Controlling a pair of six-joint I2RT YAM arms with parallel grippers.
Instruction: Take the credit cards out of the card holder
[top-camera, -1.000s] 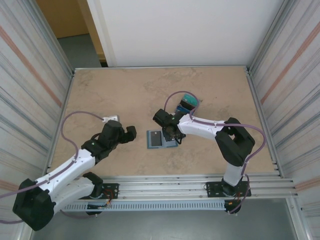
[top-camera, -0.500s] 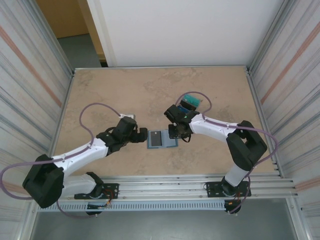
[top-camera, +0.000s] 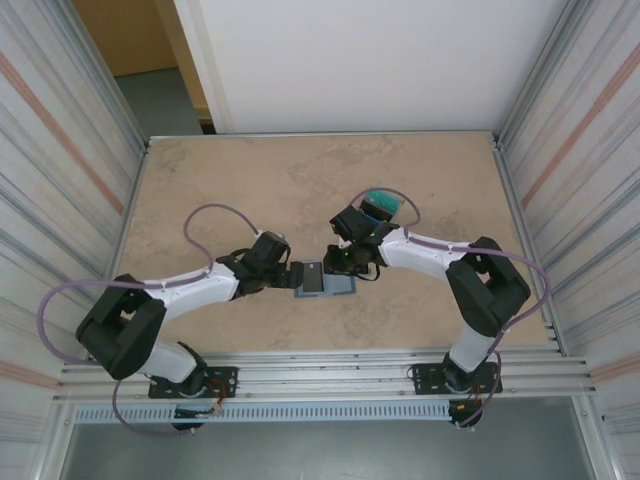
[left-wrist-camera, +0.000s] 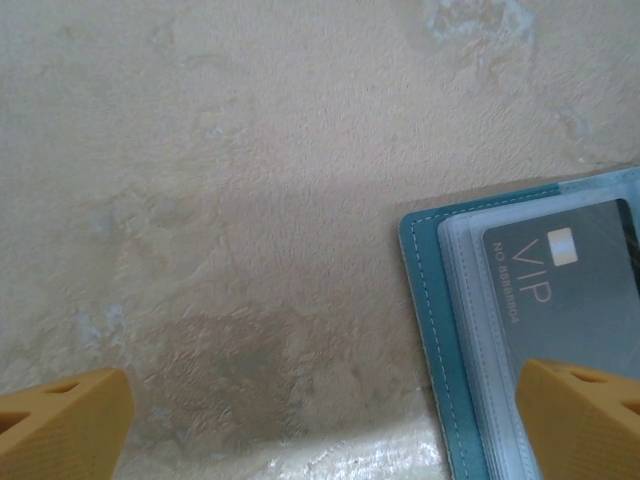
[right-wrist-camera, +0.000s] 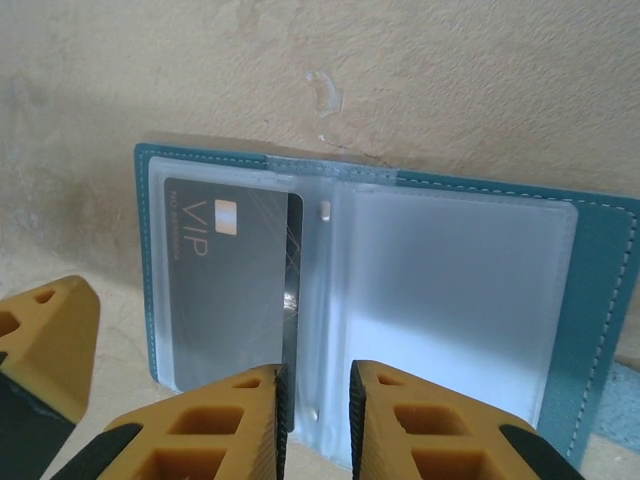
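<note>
Tan mottled table (top-camera: 250, 190) carries the card holder (top-camera: 326, 280), spread open between my arms. My left claw (left-wrist-camera: 320, 420), jaws wide apart, has swung in to the holder's left edge. My right claw (right-wrist-camera: 315, 420) has narrowed to a slit by the dark card (right-wrist-camera: 225, 280) still sleeved inside; whether it pinches anything I cannot tell. The pull looks near. Other credit cards (top-camera: 380, 204) lie stacked behind.

The teal card holder (top-camera: 338, 284) lies open and flat on the table (top-camera: 220, 180), clear sleeves facing up. A dark grey VIP card (right-wrist-camera: 225, 285) sits in one sleeve. A teal-topped pile of cards (top-camera: 380, 204) lies farther back.
</note>
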